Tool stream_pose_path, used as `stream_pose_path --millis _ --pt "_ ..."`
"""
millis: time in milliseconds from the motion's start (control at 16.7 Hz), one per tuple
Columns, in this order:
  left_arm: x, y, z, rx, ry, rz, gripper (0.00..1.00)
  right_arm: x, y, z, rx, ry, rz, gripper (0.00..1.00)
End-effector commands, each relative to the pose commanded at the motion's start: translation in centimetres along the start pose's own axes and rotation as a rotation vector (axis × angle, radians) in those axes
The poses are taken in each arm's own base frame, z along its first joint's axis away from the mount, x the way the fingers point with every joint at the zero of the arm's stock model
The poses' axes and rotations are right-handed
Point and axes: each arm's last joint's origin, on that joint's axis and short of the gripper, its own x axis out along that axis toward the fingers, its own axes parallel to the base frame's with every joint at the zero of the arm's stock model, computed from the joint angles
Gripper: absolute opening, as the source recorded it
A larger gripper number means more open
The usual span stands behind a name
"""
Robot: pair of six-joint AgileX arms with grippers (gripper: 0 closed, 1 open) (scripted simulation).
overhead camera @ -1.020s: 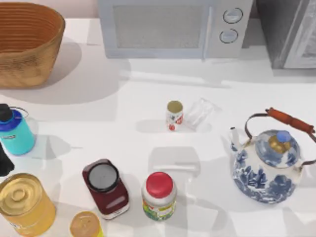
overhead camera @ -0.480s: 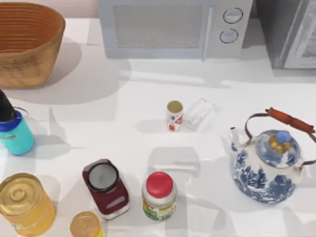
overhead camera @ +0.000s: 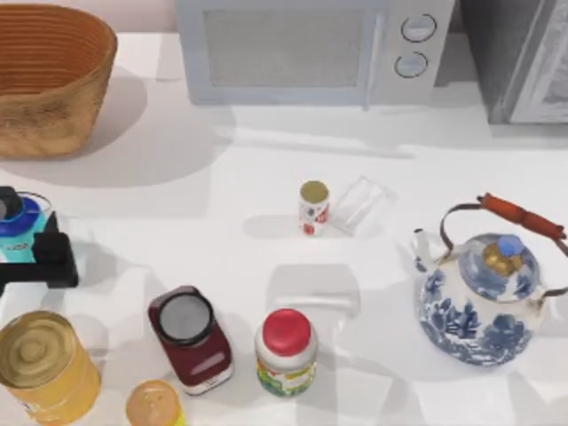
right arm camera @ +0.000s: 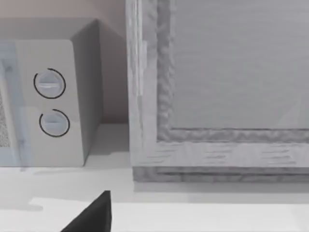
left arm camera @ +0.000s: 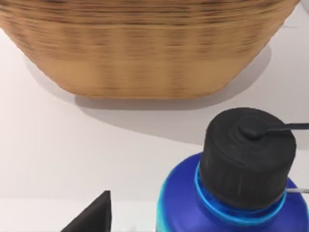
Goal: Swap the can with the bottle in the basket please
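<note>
The teal bottle [overhead camera: 12, 232] with its black cap [left arm camera: 248, 154] stands on the table at the far left, outside the basket. My left gripper [overhead camera: 40, 259] hovers right beside it and covers part of it. One black fingertip [left arm camera: 94, 218] shows off to the bottle's side, touching nothing. The wicker basket [overhead camera: 53, 75] sits at the back left, its ribbed wall [left arm camera: 145, 48] just beyond the bottle. The small white can [overhead camera: 313, 207] with red pattern and gold top stands upright mid-table. The right arm is parked facing the back right corner, with one fingertip [right arm camera: 94, 217] showing.
A microwave [overhead camera: 311, 49] and a grey cabinet [overhead camera: 524, 53] line the back. A blue-and-white kettle [overhead camera: 479, 293] stands right. A clear glass [overhead camera: 358, 202] lies by the can. In front stand a dark red jar [overhead camera: 189, 337], a red-capped jar [overhead camera: 286, 352], a yellow tin [overhead camera: 44, 364] and a small yellow jar [overhead camera: 153, 404].
My left gripper has swung in from the left edge and now sits low beside the bottle, covering its lower part. The bottle has stayed where it was.
</note>
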Motion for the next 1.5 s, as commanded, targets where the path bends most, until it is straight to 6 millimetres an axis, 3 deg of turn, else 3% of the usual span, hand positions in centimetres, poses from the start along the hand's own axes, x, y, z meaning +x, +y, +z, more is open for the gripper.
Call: stream_pose_path --millis 180,720,960,1320,1500 --pt "-0.1 -0.1 -1.6 0.005 0.072 -0.023 1.00 0.0 0.0 0.0 0.000 0.000 0.000 1.00" --pt "0.7 -0.1 -1.5 0.005 0.059 -0.022 1.00 0.0 0.0 0.0 0.000 0.000 0.000 1.00" --pt "2.0 -0.1 -1.7 0.004 0.056 -0.019 1.00 0.0 0.0 0.0 0.000 0.000 0.000 1.00" --pt "5.7 -0.2 -2.0 0.005 0.072 -0.023 1.00 0.0 0.0 0.0 0.000 0.000 0.000 1.00" --pt "5.9 -0.2 -2.1 0.006 0.074 -0.024 1.00 0.0 0.0 0.0 0.000 0.000 0.000 1.00"
